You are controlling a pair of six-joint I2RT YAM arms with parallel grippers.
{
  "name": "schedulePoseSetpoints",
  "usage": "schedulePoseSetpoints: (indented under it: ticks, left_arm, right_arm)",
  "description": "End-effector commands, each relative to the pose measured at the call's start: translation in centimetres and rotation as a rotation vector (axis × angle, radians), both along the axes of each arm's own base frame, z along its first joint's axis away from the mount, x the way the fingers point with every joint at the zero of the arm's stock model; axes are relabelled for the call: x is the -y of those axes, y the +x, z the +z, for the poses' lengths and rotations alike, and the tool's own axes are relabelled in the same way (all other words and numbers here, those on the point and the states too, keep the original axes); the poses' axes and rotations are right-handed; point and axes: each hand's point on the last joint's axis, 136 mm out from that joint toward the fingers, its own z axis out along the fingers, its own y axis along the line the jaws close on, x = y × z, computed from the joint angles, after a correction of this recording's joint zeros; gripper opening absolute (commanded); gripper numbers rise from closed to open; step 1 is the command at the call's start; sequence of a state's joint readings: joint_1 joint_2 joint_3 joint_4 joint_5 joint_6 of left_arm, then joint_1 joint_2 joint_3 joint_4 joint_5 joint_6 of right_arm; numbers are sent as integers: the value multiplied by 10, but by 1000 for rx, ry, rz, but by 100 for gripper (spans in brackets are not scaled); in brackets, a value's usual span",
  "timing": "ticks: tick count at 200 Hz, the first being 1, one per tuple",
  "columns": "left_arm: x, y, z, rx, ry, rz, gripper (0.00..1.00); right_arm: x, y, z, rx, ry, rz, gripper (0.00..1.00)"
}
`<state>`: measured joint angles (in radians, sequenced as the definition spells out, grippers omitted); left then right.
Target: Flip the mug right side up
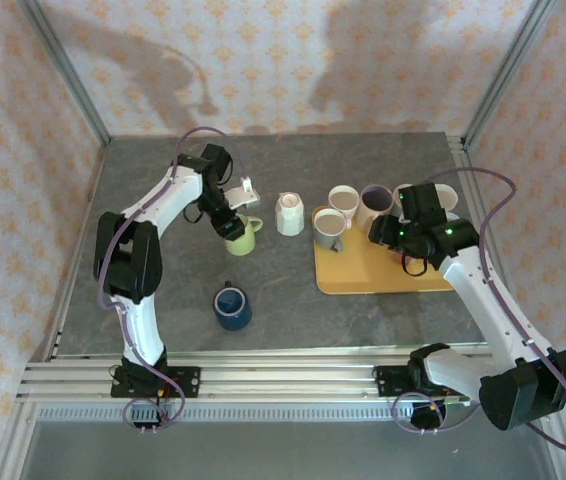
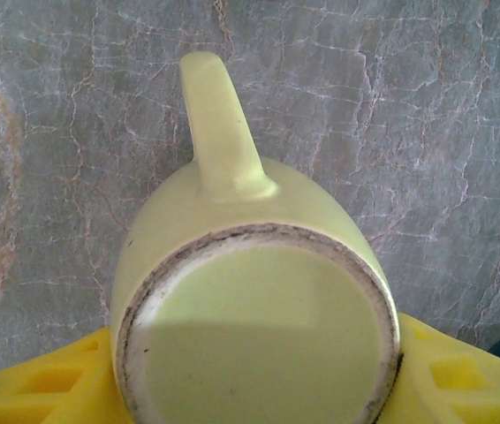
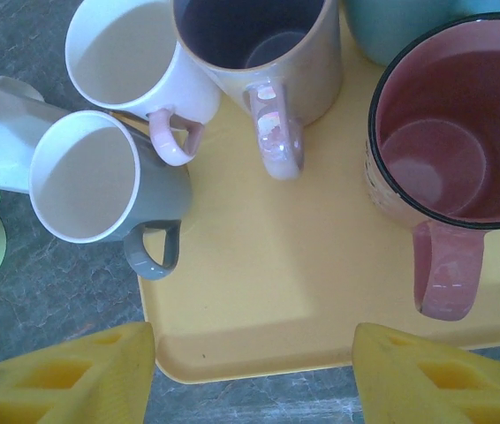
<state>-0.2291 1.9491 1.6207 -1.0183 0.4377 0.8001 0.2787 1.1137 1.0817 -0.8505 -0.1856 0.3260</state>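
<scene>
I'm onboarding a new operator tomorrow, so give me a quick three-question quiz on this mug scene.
1. True or false: the blue mug stands off the yellow tray.
2. In the left wrist view, the lime mug shows the camera its: A) base, B) opening, C) inside.
3. Fill in: the right pincer hovers with its jaws ____.
Key: 1 true; 2 A; 3 open.

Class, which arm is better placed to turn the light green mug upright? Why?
Left: the left gripper flanks the light green mug, base toward its camera; the right gripper hovers open over the tray.
</scene>
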Motion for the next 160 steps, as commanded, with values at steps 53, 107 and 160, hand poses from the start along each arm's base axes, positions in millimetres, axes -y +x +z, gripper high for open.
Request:
schedulePoseSetpoints:
  ticks: [53,107,160]
  left_arm:
    - [-17,17,27,96,-67,227,87]
    - [-16,-10,113,198,-340,668,82]
    - [18,-49,125,97,-521,1101,37]
  right_arm:
    - [-2,-1,16,29,9,20,62]
    - [0,-5,16,47,14,11,63]
    - [-7,1,13,53,48,23,62]
